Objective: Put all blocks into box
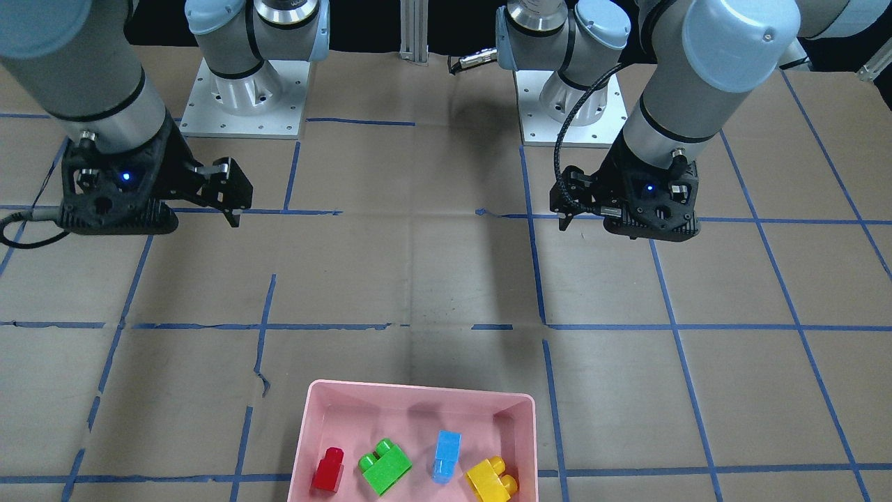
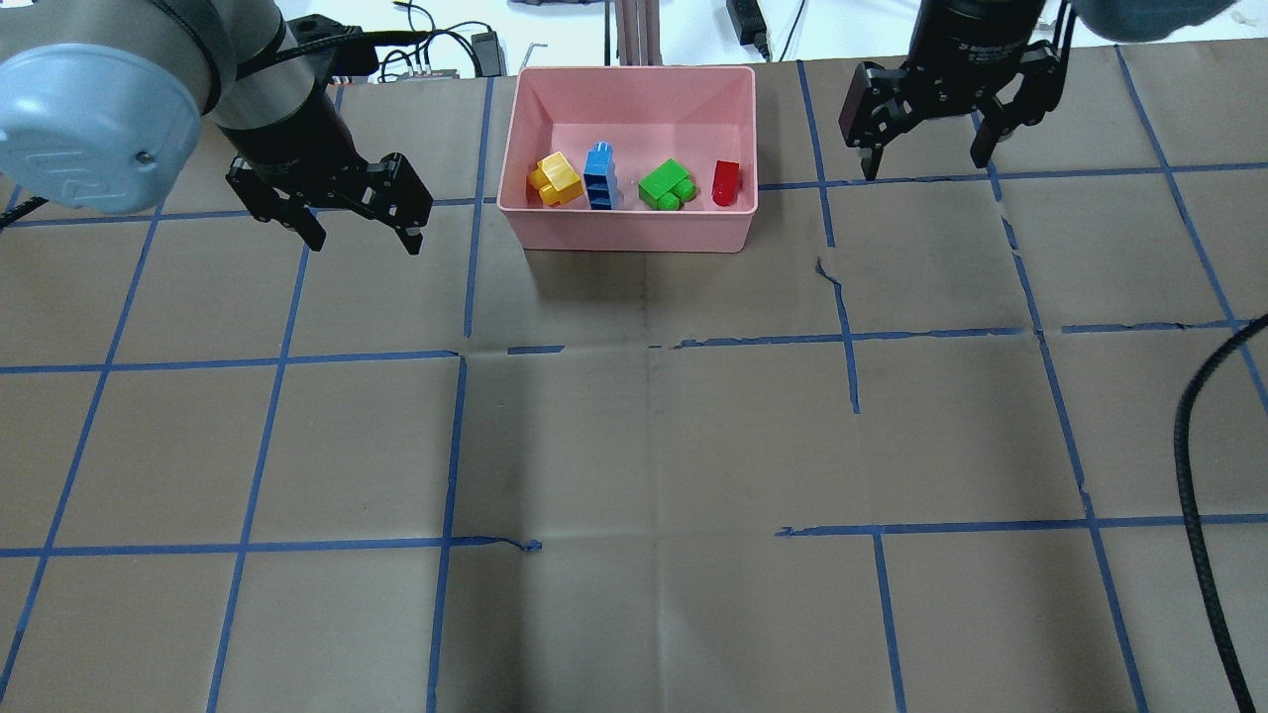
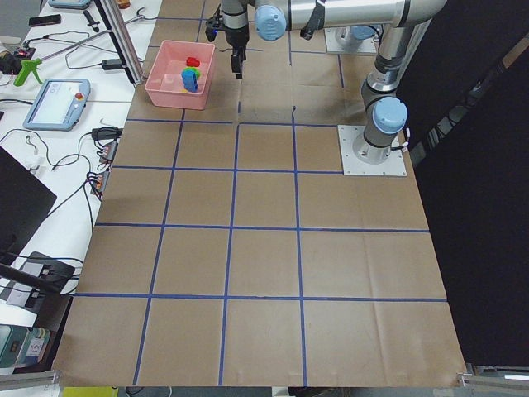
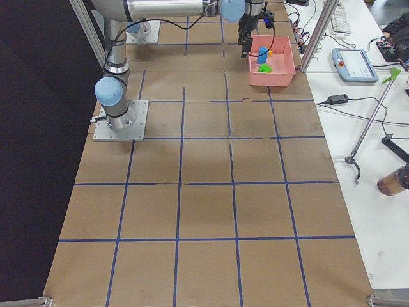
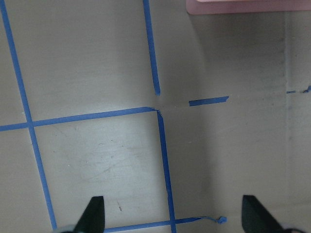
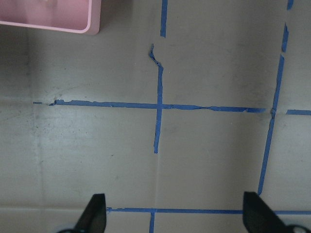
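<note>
Between the two grippers sits the box, with all four blocks inside it in a row: the yellow block nearest the left gripper, then the light blue block, the green block, and the red block nearest the right gripper. Each gripper hovers over the table beside one end of the box, jaws spread wide and empty. Nothing seems left to collect. Any withdrawal should move away from the box without clipping its rim.
</note>
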Tool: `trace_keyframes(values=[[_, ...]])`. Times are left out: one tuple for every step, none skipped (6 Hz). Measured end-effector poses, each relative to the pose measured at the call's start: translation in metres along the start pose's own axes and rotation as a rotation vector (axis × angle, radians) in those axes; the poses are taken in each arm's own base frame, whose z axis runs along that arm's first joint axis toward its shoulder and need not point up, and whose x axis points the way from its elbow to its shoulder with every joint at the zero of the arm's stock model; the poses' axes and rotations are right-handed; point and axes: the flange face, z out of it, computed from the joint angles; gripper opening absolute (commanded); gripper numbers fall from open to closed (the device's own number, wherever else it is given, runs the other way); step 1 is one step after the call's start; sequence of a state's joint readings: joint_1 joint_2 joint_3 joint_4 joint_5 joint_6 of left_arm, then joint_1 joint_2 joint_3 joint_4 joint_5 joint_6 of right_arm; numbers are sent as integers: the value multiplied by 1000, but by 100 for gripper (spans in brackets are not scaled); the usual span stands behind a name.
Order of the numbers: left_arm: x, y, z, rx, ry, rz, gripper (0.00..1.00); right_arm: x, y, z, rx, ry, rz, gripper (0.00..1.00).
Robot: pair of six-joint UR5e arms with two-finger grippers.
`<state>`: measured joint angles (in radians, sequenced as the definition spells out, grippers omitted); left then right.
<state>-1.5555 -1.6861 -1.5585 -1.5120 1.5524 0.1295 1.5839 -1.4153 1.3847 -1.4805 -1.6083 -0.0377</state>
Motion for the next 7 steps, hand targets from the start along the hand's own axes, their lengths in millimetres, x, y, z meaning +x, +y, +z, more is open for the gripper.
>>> trace_keyframes(values=[[0,0,0,0,0,-1,99,2,12,-3,3,1,9,100],[0,0,1,0,0,-1,99,1,17,-3,2,-1,16,100],[0,0,1,0,0,0,99,0,23,-1,-1,-6,18,100],[0,0,1,0,0,1,99,-1,27,2,-1,-9,18,100],[0,0,1,0,0,2,99,-2,28,2,1,-11,18,100],[0,0,1,0,0,2,99,-2,28,1,4,-11,18,100],[0,-1,1,0,0,2,99,-2,28,0,7,-11,18,100]])
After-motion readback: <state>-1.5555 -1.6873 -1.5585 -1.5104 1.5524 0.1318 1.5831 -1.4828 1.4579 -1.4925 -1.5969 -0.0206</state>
